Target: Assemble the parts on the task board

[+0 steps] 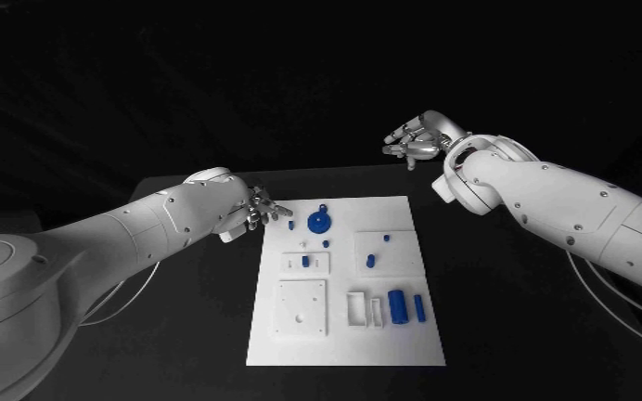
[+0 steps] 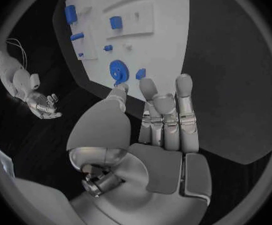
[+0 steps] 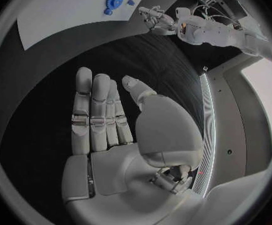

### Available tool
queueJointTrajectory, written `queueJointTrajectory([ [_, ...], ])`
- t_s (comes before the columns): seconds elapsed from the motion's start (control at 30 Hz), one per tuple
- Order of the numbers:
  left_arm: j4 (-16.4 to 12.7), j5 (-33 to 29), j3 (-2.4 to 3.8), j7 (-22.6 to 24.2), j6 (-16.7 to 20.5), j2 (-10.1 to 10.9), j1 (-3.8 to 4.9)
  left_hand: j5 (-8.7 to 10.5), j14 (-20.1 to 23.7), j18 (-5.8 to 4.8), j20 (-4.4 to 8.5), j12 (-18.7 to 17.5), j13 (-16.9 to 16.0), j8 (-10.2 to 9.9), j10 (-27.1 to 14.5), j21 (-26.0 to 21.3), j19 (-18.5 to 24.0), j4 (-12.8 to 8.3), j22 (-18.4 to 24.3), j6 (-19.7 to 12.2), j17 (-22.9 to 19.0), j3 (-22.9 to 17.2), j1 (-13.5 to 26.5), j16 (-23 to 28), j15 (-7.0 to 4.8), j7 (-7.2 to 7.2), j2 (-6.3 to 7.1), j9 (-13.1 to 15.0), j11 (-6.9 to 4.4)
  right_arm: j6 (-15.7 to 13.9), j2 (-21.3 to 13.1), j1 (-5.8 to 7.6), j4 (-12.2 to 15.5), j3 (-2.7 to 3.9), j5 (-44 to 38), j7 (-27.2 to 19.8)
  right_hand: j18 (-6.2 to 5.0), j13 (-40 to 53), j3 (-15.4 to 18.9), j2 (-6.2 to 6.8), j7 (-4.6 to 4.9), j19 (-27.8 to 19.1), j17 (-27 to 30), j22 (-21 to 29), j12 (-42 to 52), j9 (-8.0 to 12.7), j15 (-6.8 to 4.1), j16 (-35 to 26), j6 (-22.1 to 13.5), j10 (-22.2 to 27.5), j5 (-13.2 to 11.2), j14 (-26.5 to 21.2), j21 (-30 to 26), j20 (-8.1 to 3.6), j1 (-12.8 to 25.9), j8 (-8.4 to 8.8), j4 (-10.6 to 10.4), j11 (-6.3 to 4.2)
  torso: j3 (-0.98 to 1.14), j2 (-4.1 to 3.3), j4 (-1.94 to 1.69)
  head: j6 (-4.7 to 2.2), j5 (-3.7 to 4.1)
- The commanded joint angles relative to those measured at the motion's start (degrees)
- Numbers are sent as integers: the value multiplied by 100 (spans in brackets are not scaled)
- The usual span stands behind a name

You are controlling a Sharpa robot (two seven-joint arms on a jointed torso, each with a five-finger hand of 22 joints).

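**Black table, white board, both hands free**

Black matte table fills the scene, w/ dark room behind. White task board lies flat in the middle, a long rectangle w/ straight edges; wide bare table on the left of it, only a narrow strip on the right.

Left hand hovers just beside the board's far left corner, fingers straight and a bit apart, holding nothing. In the left wrist view its silver fingertips reach to the board edge, near the round blue disc. I cannot tell if they touch the board.

Right hand is raised past the far right corner, well apart from the board, fingers loosely spread, palm empty. Right wrist view shows the fingers side by side, smooth metal.

On the board: disc near the far edge w/ a small blue piece beside it. Raised white square plates in the middle and near part, w/ small blue pegs. Near right side, two blue cylinders lie side by side next to two white open boxes. Parts look like smooth plastic.
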State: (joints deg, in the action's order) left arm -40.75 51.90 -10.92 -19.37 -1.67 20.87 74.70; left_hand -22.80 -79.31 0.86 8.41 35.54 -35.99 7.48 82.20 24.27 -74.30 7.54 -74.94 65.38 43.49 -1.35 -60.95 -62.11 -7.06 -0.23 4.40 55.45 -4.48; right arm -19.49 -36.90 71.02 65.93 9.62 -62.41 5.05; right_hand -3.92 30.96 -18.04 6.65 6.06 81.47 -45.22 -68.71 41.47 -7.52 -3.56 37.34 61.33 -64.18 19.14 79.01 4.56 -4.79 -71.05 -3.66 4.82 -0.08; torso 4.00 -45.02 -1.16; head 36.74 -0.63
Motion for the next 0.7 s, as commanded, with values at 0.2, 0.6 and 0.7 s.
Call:
queueJointTrajectory([
  [0.2,104,70,2,233,-55,-135,-74,258,72,0,-23,36,26,-28,-62,-50,26,40,-97,-74,-82,-14,68,13,-1,28,-9,-195,31,-5,-30,56,75,10,-39,9,-44,-5,16,22,9,20,5,5,-19,8,6,-7,-50,-40,17,21,-39,20,-14,7,-24,15,31,-115,55,-54,-19],
  [0.6,186,61,2,271,117,-198,-94,451,100,12,-38,26,54,-10,-82,-85,23,254,-98,-118,-188,-119,135,56,13,52,103,-339,45,-26,-60,92,111,15,-39,24,-44,-5,16,22,9,20,5,5,-19,8,6,-7,-50,-40,17,21,-39,20,-14,7,-24,15,51,-161,55,-68,-16],
  [0.7,204,60,1,279,103,-225,-98,454,107,12,-40,24,58,-4,-89,-92,24,244,-98,-123,-200,-119,119,59,15,54,91,-360,48,-27,-58,95,114,16,-39,25,-44,-5,16,22,9,20,5,5,-19,8,6,-7,-50,-40,17,21,-39,20,-14,7,-24,15,54,-173,57,-69,-14],
])
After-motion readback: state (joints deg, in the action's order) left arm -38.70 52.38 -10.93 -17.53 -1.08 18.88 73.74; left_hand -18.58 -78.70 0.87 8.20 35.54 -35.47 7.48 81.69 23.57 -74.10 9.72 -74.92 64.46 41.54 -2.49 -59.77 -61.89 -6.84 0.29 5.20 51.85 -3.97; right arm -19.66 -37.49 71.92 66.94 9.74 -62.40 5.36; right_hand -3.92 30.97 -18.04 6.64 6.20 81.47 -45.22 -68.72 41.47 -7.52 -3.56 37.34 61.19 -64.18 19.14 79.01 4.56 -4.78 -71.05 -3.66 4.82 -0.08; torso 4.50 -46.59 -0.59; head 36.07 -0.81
